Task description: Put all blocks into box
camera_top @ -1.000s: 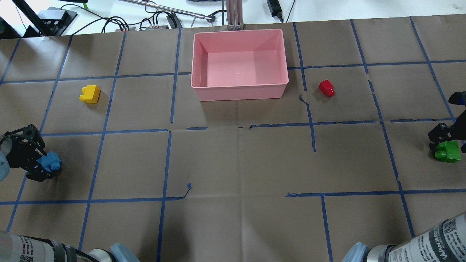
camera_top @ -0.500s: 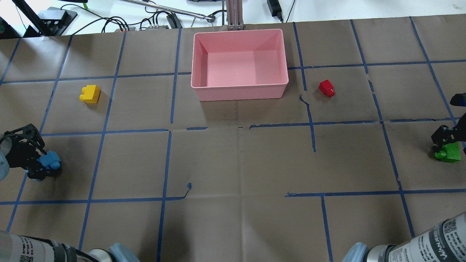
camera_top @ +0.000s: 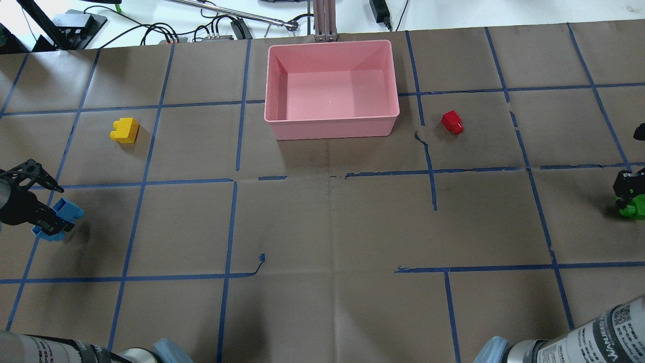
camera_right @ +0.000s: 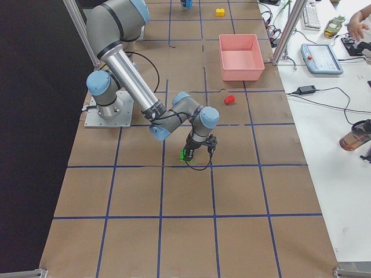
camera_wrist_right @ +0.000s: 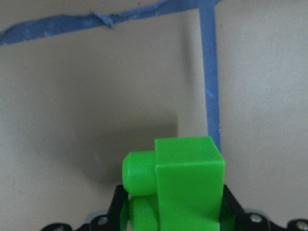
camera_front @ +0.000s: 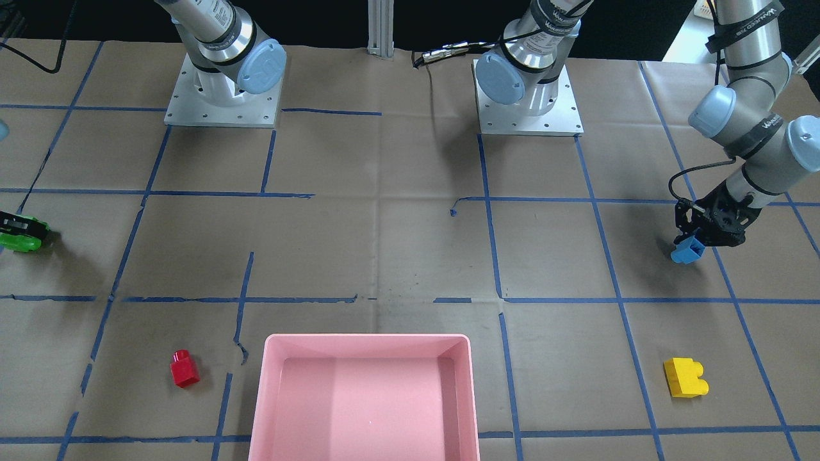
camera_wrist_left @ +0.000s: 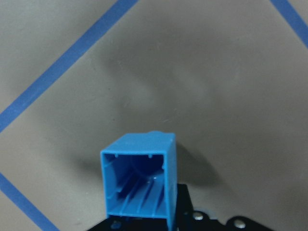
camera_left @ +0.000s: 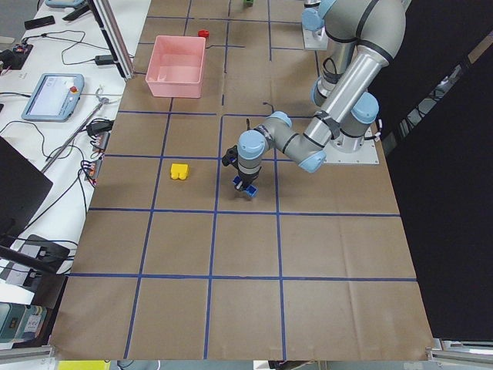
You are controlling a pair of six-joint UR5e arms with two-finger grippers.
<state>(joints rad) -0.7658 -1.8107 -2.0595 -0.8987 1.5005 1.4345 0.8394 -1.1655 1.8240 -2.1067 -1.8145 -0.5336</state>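
Observation:
My left gripper (camera_top: pixel 46 221) is shut on the blue block (camera_top: pixel 56 219) and holds it tilted just above the table at the left edge; the block's hollow underside shows in the left wrist view (camera_wrist_left: pixel 139 183). My right gripper (camera_top: pixel 630 200) is shut on the green block (camera_top: pixel 636 206) just above the table at the right edge; it also shows in the right wrist view (camera_wrist_right: pixel 185 187). The yellow block (camera_top: pixel 125 130) lies left of the empty pink box (camera_top: pixel 331 128). The red block (camera_top: pixel 452 122) lies right of it.
Brown paper with a blue tape grid covers the table (camera_top: pixel 332 227). Cables and a metal post (camera_top: pixel 325 20) lie beyond the far edge behind the box. The arm bases (camera_front: pixel 221 83) stand at the near side.
Both grippers have risen a little with their blocks. The blue block now hangs tilted. The green block has shifted toward the right edge of the overhead view.

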